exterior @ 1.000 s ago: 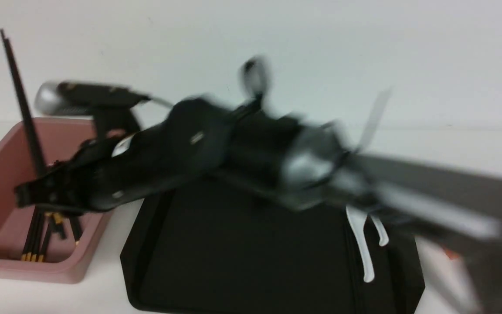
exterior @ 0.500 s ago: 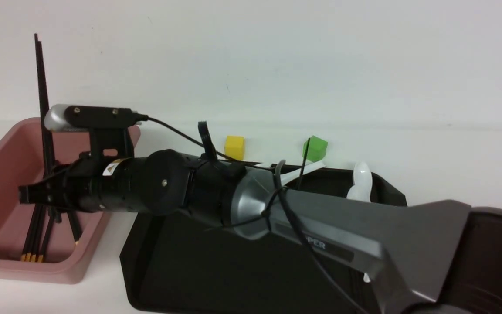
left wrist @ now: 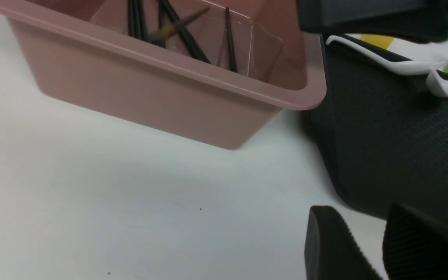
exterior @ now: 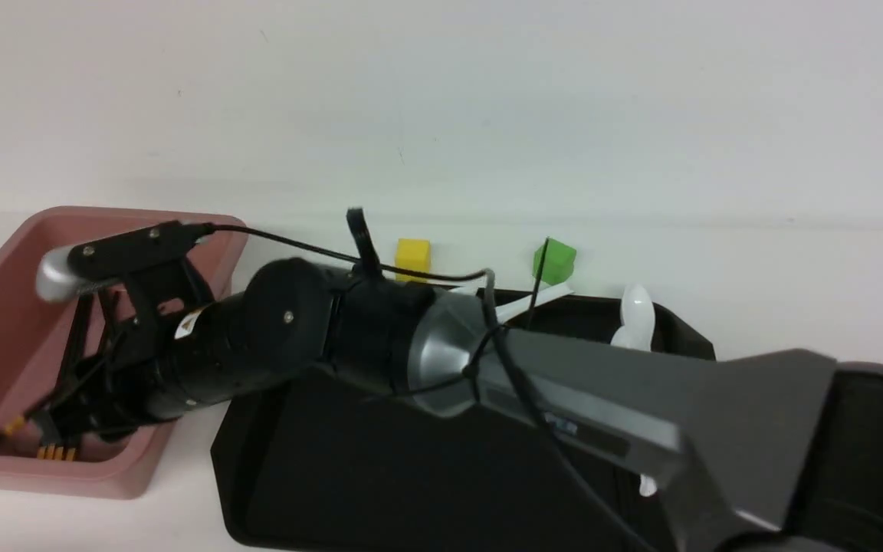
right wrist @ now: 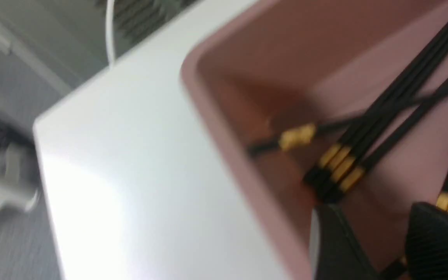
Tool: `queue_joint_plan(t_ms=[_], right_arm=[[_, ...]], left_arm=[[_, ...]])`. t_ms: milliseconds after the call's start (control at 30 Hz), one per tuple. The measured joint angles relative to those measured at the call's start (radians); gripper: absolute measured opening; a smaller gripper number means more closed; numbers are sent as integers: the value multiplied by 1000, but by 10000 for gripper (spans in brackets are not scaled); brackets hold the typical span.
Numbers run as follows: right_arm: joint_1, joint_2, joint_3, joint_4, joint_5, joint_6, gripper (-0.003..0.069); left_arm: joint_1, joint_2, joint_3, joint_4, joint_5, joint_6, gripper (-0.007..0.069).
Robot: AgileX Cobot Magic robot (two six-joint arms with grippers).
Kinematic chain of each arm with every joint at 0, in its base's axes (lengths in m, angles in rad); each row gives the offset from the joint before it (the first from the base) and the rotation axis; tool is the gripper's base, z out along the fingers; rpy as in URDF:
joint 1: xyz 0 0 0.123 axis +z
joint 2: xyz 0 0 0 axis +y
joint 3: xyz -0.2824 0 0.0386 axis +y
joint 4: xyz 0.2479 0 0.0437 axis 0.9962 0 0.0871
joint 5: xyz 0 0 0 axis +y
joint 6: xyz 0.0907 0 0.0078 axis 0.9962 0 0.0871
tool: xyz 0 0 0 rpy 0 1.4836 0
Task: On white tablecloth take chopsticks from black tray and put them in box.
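The pink box (exterior: 66, 483) stands at the left on the white tablecloth (exterior: 794, 276), with the black tray (exterior: 411, 475) to its right. Several black chopsticks with gold bands (exterior: 54, 452) lie in the box; they also show in the right wrist view (right wrist: 387, 101) and the left wrist view (left wrist: 185, 35). My right gripper (exterior: 50, 414) reaches across the tray and dips into the box; its jaws (right wrist: 373, 217) stand apart above the sticks. One chopstick (right wrist: 296, 136) is blurred. My left gripper (left wrist: 360, 217) is empty, jaws a little apart, low over the cloth by the tray's corner (left wrist: 395, 147).
White soup spoons (exterior: 635, 314) lie at the tray's far side. A yellow cube (exterior: 413, 258) and a green cube (exterior: 556, 261) sit behind the tray. My right arm spans the tray from the right. A wall rises behind the table.
My right gripper held two chopsticks upright over the box; it has since tilted down into the box. The sticks no longer stand up, and one is blurred near the box's front left.
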Motion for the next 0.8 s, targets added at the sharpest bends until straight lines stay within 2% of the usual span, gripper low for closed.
queue_joint_plan(t_ms=[100, 200, 400, 467, 667, 800], right_arm=[[-8, -41, 0, -43, 96, -1, 264], [-29, -128, 0, -119, 272, -1, 206], [-76, -319, -7, -241, 599, 6, 76], [-103, -421, -8, -294, 733, 44, 11], [-140, -648, 20, -514, 781, 209, -13], [-142, -831, 129, -666, 784, 275, -13]], left_arm=[[0, 0, 0, 0, 0, 0, 230], [0, 0, 0, 0, 0, 0, 236], [0, 0, 0, 0, 0, 0, 238], [0, 0, 0, 0, 0, 0, 238], [0, 0, 0, 0, 0, 0, 238], [0, 0, 0, 0, 0, 0, 238]])
